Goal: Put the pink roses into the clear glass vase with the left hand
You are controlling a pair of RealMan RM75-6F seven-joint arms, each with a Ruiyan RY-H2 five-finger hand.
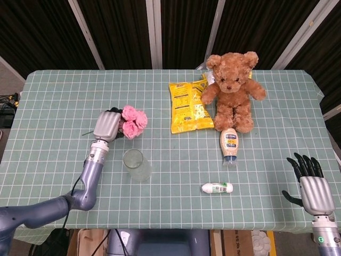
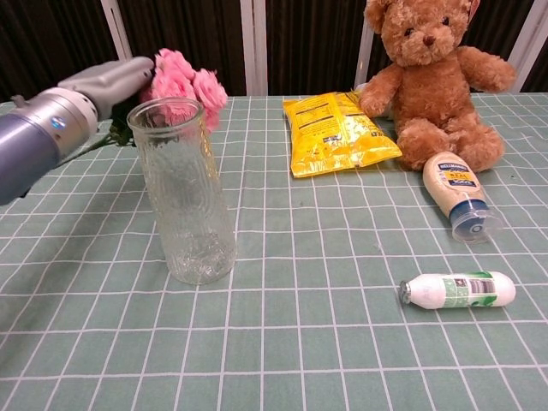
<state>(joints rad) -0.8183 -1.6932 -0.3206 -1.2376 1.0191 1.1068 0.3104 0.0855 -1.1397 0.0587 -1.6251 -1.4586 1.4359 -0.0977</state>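
Note:
My left hand (image 1: 107,126) (image 2: 110,79) holds the pink roses (image 1: 132,120) (image 2: 186,83) just below the blooms, lifted off the table. The green stem trails out to the left behind the hand. The roses hang behind and slightly left of the clear glass vase (image 1: 136,165) (image 2: 184,191), which stands upright on the green checked tablecloth. In the chest view the blooms show just above and behind the vase's rim. My right hand (image 1: 314,186) hovers at the near right edge of the table, its fingers spread and holding nothing.
A yellow snack bag (image 1: 188,106) (image 2: 337,133) lies behind the vase to the right. A brown teddy bear (image 1: 232,88) (image 2: 432,73) sits at the back. A mayonnaise bottle (image 1: 229,144) (image 2: 457,195) and a small white bottle (image 1: 217,188) (image 2: 458,290) lie on their sides.

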